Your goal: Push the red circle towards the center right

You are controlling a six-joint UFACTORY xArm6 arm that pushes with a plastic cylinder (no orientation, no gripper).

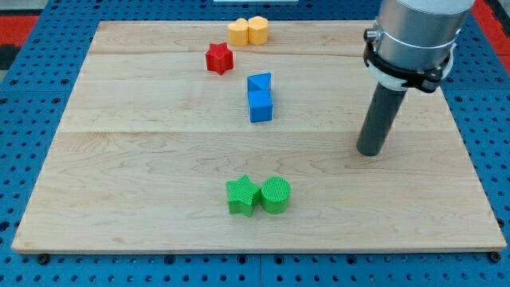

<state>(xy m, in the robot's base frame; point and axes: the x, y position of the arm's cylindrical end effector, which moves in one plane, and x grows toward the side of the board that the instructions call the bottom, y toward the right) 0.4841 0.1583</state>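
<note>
No red circle shows in the camera view. The only red block I can see is a red star (219, 58) at the view's top, left of centre. My tip (370, 151) rests on the board at the centre right, touching no block. It is far to the right of the blue blocks and well up and right of the green pair. The thick grey arm body above the rod hides part of the board's top right.
Two yellow blocks (248, 32) touch each other at the top edge. A blue triangle (259, 81) sits against a blue cube (260, 105) near the centre. A green star (241, 196) touches a green circle (276, 194) at the bottom centre. The wooden board (119, 159) lies on a blue pegboard.
</note>
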